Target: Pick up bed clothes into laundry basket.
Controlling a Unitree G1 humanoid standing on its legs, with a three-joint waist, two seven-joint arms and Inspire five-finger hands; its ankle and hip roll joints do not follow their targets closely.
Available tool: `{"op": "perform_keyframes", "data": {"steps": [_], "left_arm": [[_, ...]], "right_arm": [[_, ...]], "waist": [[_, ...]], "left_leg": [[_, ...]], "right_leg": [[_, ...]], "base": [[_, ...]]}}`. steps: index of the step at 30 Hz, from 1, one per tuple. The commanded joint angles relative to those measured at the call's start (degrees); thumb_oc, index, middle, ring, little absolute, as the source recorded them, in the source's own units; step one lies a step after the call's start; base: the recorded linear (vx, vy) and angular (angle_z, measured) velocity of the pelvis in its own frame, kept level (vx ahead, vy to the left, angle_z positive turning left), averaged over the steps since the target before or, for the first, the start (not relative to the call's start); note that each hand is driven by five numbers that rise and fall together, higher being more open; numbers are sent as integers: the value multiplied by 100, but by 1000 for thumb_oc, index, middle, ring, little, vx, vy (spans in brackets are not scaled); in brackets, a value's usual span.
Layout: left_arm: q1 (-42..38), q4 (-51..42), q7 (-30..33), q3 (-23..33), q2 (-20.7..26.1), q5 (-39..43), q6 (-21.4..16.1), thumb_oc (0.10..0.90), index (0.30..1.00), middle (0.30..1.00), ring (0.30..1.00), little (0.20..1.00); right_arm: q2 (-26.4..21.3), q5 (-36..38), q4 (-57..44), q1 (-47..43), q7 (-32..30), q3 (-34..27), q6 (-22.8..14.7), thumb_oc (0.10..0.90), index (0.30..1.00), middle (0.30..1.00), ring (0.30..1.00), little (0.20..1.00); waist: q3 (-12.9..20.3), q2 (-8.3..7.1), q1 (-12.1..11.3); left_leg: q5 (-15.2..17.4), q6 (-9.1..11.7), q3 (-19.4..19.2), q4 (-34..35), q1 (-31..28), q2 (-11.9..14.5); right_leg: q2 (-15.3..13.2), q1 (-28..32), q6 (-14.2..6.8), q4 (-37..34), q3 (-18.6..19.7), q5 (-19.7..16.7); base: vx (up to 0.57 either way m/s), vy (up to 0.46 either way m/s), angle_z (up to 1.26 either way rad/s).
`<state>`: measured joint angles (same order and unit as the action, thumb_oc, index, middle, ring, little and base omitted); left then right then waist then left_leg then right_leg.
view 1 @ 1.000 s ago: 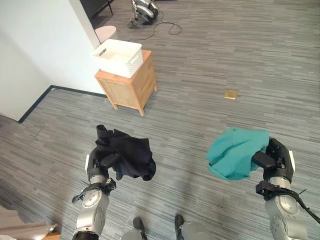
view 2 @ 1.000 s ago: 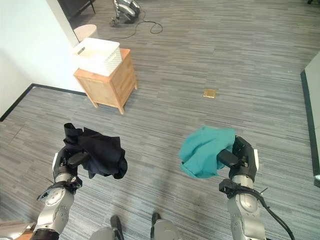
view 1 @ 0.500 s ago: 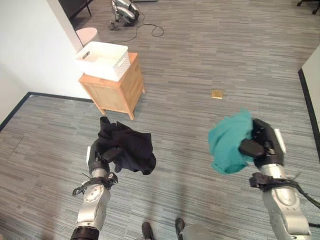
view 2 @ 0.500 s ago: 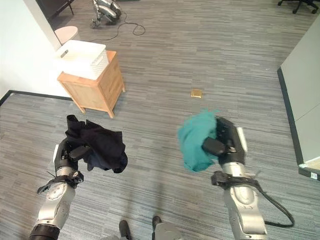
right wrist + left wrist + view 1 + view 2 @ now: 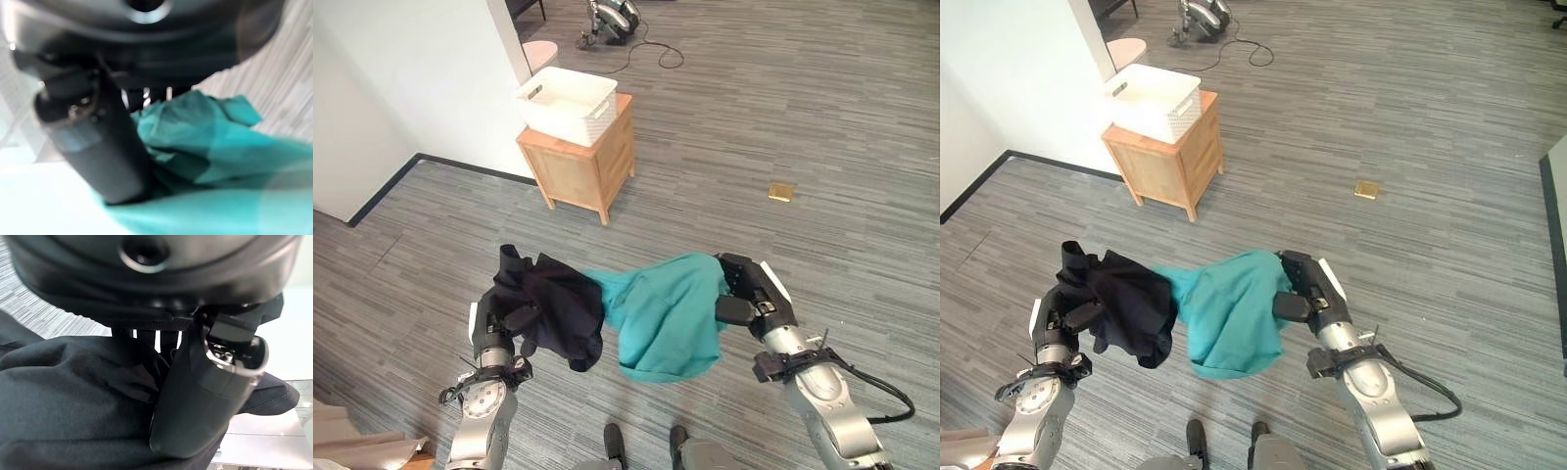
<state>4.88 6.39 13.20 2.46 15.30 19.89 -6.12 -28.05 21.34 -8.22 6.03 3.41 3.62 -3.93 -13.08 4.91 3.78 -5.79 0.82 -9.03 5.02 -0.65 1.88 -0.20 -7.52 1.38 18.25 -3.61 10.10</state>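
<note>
My left hand [image 5: 501, 323] clamps the black garment [image 5: 558, 308]; my right hand [image 5: 749, 299] clamps the teal garment [image 5: 661, 313]. Both hang together, well short of the white basket [image 5: 566, 104].

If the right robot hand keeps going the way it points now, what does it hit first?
Probably the black garment in the left robot hand. The right robot hand points toward the robot's left, with its teal cloth reaching that garment. Depth is unclear.

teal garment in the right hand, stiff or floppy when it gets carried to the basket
Likely floppy: the teal garment sags in loose folds below the right hand. Probably light, held by one pinched edge. It may swing, as it drapes against the black garment.
</note>
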Motion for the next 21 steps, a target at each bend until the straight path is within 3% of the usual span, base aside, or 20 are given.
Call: {"op": "perform_keyframes", "data": {"steps": [1,8,9,16,21], "left_arm": [[-437,-685,-142,239,521,-230,-746,400,300,300,300,300],[-646,-606,-166,67,482,-156,-752,400,300,300,300,300],[-827,-412,-441,47,1137,462,-458,400,300,300,300,300],[-992,-420,-450,-58,1117,393,-478,400,300,300,300,300],[-1454,-325,-269,-49,1383,319,-547,400,300,300,300,300]], "right_arm": [[350,123,-474,-287,-162,-550,-642,400,300,300,300,300],[554,300,-493,-65,-362,-939,-840,400,300,300,300,300],[853,884,837,59,-1133,-1625,-867,400,300,300,300,300],[922,983,887,100,-1129,-1638,-876,400,300,300,300,300],[284,918,946,-489,-1134,-1600,-873,400,300,300,300,300]], "waist": [[358,-598,108],[366,-643,245],[-83,-1191,244],[193,-1168,259],[405,-1207,187]], "left_leg": [[522,222,-198,-2,-551,-28],[584,192,-367,-2,-639,-12],[630,31,-364,-2,-270,193],[723,42,-384,-2,-460,193],[754,76,-271,-2,-570,202]], "right_leg": [[-641,1017,-870,-1915,627,-988],[-604,945,-908,-1884,748,-1045],[-262,191,-1295,-1147,1123,-1595],[-299,541,-1209,-1578,1101,-1415],[-313,787,-1170,-1654,966,-1236]], "base": [[0,0,0],[-9,20,-10],[-12,10,-17],[15,17,-5],[-4,2,1]]}}
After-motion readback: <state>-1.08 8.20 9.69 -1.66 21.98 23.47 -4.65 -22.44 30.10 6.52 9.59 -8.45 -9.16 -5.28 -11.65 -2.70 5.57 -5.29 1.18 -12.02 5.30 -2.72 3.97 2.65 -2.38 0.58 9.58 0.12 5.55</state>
